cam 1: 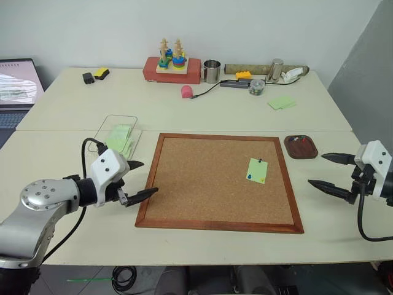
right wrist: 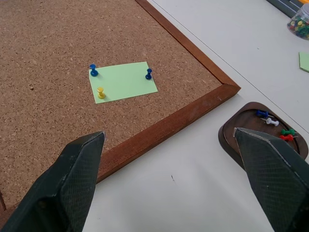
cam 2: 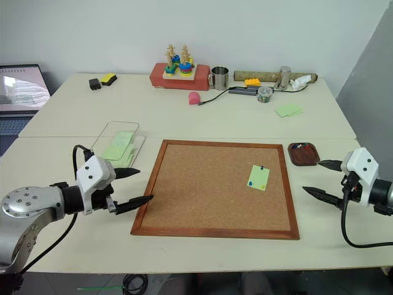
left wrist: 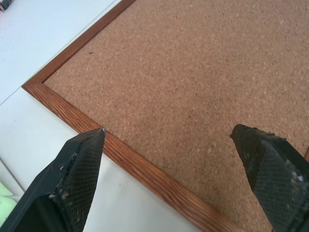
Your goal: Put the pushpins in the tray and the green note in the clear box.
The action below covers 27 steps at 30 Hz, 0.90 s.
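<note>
Both grippers wide open, holding nothing; green note (right wrist: 122,81) with pushpins (right wrist: 100,93) sits ahead of right gripper (right wrist: 169,140), tray (right wrist: 264,133) just beside it, left gripper (cam 1: 139,180) over cork board (cam 1: 202,184) edge.

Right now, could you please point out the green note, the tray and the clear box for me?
green note (right wrist: 123,81): right wrist view, bare paper between the pins.
tray (cam 1: 301,154): left eye view, near rim.
clear box (cam 1: 118,120): left eye view, far wall.

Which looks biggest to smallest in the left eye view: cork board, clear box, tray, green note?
1. cork board
2. clear box
3. tray
4. green note
</note>
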{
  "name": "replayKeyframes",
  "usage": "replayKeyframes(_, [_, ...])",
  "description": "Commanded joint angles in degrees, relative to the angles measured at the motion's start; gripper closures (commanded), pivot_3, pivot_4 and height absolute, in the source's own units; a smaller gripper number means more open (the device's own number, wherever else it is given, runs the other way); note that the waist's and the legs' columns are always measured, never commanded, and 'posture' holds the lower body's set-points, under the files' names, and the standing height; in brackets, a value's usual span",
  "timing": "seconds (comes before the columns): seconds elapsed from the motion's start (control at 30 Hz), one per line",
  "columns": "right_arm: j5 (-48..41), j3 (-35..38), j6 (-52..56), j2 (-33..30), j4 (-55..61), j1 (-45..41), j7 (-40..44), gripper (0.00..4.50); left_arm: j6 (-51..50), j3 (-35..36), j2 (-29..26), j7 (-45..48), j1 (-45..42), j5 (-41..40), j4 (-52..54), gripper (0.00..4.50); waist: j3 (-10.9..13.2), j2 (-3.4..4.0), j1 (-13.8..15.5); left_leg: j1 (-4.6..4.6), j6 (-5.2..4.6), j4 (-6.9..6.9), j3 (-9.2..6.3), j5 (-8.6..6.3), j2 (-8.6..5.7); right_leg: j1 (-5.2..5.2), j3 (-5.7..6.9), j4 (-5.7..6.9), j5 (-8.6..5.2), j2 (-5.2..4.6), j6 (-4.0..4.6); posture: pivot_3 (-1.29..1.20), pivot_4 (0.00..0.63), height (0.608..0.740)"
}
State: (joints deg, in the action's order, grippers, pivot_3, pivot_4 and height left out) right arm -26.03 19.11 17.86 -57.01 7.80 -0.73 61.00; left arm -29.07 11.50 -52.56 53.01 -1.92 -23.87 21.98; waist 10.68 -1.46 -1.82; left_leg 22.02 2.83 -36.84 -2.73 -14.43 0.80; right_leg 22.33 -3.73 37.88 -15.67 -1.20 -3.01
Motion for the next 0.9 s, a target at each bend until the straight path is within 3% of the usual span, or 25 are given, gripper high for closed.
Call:
replayKeyframes(0.03, [-0.3,1.5,-1.0,0.5,2.1,-0.4,-0.1,0.02,-0.8,0.1,1.2,-1.0,-2.8,-1.2,-0.1,0.05,0.0,0.0,0.0,0.0,0.0,-0.01,0.0,0.0,0.0,0.0,0.0,0.01,0.0,0.0,0.0,0.0,0.15,0.74])
replayKeyframes(0.57, [-3.5,3.7,1.5,0.7,5.8,1.4,1.0,0.02,-1.3,-4.7,3.1,0.4,-6.3,-2.2,1.1,0.05,0.0,0.0,0.0,0.0,0.0,-0.05,-0.01,0.0,-0.01,-0.02,0.01,0.04,0.05,0.01,0.05,0.0,0.15,0.74])
replayKeyframes(0.9, [-4.1,1.7,4.2,1.6,8.3,-0.4,-0.5,0.0,0.0,-13.8,9.7,1.0,-11.6,-0.8,-1.3,1.73,0.0,0.0,0.0,-0.01,0.0,-0.1,-0.03,0.0,-0.03,-0.03,0.0,0.08,0.07,0.01,0.04,0.0,0.15,0.74])
